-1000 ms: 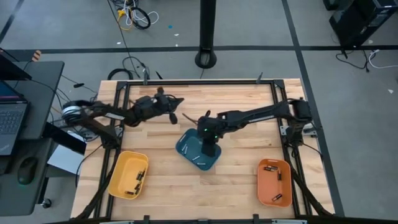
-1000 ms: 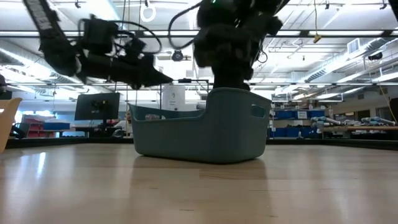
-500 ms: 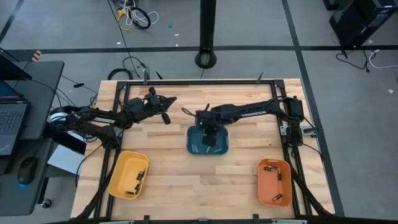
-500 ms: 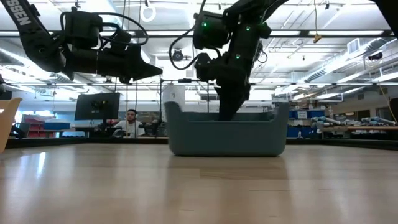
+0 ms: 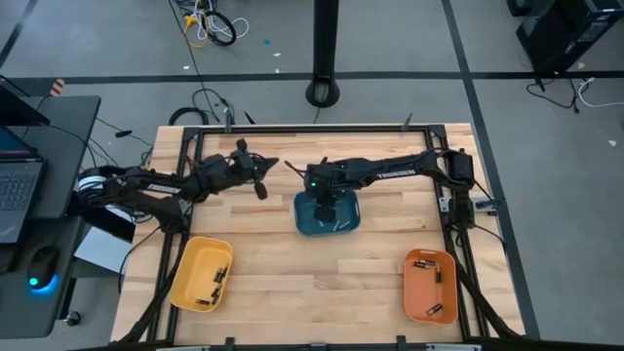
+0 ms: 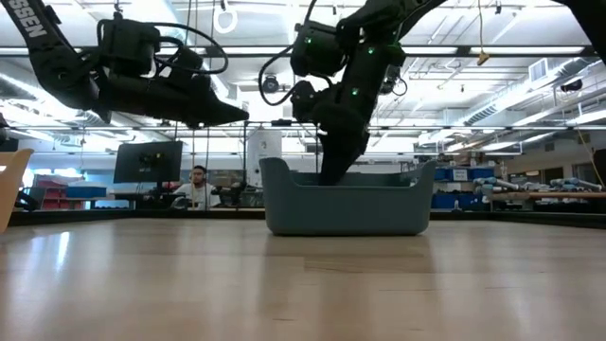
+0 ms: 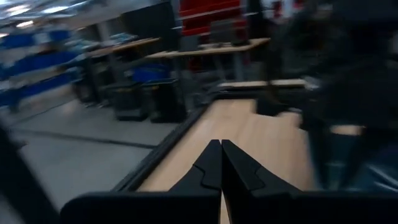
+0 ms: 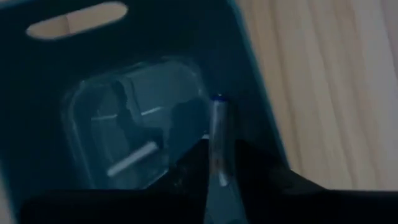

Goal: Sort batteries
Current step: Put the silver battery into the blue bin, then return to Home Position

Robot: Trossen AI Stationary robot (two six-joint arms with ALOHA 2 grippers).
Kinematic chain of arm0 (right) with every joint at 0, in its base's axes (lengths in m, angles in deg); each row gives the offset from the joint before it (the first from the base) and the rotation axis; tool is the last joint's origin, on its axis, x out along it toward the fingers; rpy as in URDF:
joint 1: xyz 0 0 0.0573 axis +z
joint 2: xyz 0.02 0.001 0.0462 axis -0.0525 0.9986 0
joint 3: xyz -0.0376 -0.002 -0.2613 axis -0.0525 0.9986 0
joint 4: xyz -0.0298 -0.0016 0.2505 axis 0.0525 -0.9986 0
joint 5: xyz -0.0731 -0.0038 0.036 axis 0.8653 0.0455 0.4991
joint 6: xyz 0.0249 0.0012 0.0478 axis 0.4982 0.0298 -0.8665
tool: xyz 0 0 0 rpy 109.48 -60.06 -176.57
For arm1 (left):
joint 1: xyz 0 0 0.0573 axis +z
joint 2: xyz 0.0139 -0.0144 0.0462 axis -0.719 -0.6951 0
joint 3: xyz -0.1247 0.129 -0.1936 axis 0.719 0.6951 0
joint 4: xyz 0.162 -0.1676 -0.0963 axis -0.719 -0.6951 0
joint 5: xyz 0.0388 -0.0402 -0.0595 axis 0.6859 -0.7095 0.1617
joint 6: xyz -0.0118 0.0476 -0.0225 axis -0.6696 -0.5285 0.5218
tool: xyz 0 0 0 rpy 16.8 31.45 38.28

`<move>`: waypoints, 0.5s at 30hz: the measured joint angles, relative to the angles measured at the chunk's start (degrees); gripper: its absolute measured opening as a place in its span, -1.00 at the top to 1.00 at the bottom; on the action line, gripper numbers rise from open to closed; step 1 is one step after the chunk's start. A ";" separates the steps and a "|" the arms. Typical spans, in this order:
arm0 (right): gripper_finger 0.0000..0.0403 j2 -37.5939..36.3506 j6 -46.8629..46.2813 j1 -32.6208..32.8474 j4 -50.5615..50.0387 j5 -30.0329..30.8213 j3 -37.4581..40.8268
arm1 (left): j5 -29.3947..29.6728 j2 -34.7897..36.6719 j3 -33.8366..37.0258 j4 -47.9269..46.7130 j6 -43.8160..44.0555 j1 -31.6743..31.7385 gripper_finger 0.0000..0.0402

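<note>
Here, the right gripper (image 5: 328, 207) is reaching down into the teal bin (image 5: 349, 222) at the centre of the high view, and in the right wrist view its fingers (image 8: 186, 167) are open around an upright battery (image 8: 217, 140), just inside the bin's wall. Two more batteries (image 8: 132, 159) are lying on the bin's floor nearby. The left gripper (image 5: 266, 175) is hovering above the wooden table (image 5: 292, 283), left of the bin, with its fingers (image 7: 208, 165) pressed together and holding nothing. Other batteries are resting in the yellow tray (image 5: 185, 278) at lower left and in the orange tray (image 5: 419, 292) at lower right. A person (image 6: 197, 180) is sitting in the room beyond the table.
</note>
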 joint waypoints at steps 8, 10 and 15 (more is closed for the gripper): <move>0.20 -6.36 0.77 1.52 -4.06 -0.11 0.03 | -6.75 -0.01 0.00 -2.15 -4.69 -7.84 0.97; 0.20 -8.91 0.79 2.01 -8.65 -0.06 0.03 | -6.75 -0.01 0.00 -4.41 -4.99 -10.26 0.97; 0.53 -14.62 1.09 4.10 -21.15 0.01 4.94 | -7.46 -0.03 0.00 -11.43 -6.08 -16.72 0.97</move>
